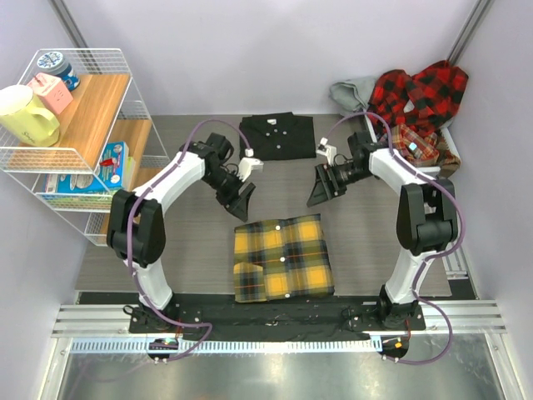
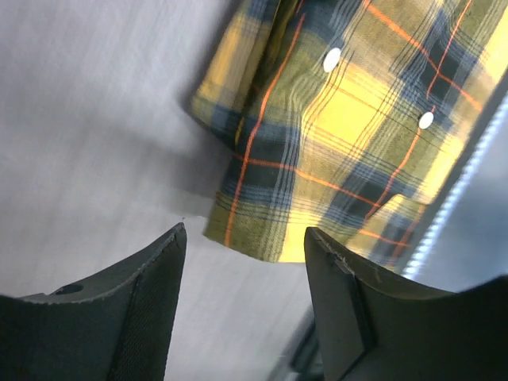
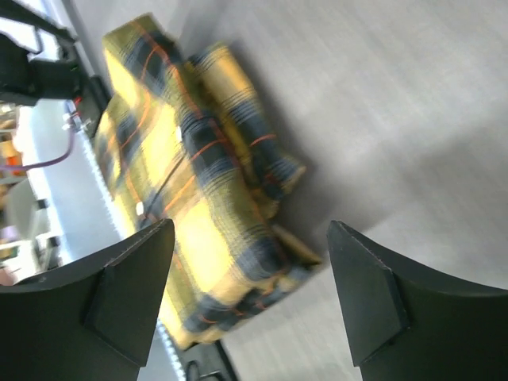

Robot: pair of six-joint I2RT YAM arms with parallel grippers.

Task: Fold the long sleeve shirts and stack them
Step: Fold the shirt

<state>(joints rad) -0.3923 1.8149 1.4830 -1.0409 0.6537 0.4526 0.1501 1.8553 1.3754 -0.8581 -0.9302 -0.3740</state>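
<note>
Left arm: elbow bent, left gripper [image 1: 237, 198] tilted down, jaws apart, empty.
Right arm: mirrored, right gripper [image 1: 321, 190] spread wide, empty.
Yellow plaid shirt [image 1: 283, 258]: soft flannel, folded rectangle, between arm bases.
Black shirt [image 1: 277, 135]: folded, far centre.

Near side of both pincers, folded shirt [image 1: 283, 258]: yellow-and-black plaid, thin orange lines, olive where bands cross, white buttons [image 2: 332, 59].
Beyond left pincer [image 1: 241, 200], second shirt [image 1: 277, 135]: plain black.
Beyond right pincer [image 1: 319, 190], heap of shirts [image 1: 419, 92]: red-and-black plaid, one orange-brown plaid; grey garment [image 1: 354, 90] beside heap.
Both pincers matt black; arms [image 1: 179, 179] white with black joints; cables [image 1: 208, 125] purple.
Under pincers, table [image 1: 191, 242]: grey, fine streaked grain.
Far left of left pincer, rack [image 1: 83, 58]: white wire, tan wood shelves [image 1: 96, 108]; mug [image 1: 29, 115] pale yellow, box [image 1: 48, 90] pink, tin [image 1: 57, 64] blue.
</note>
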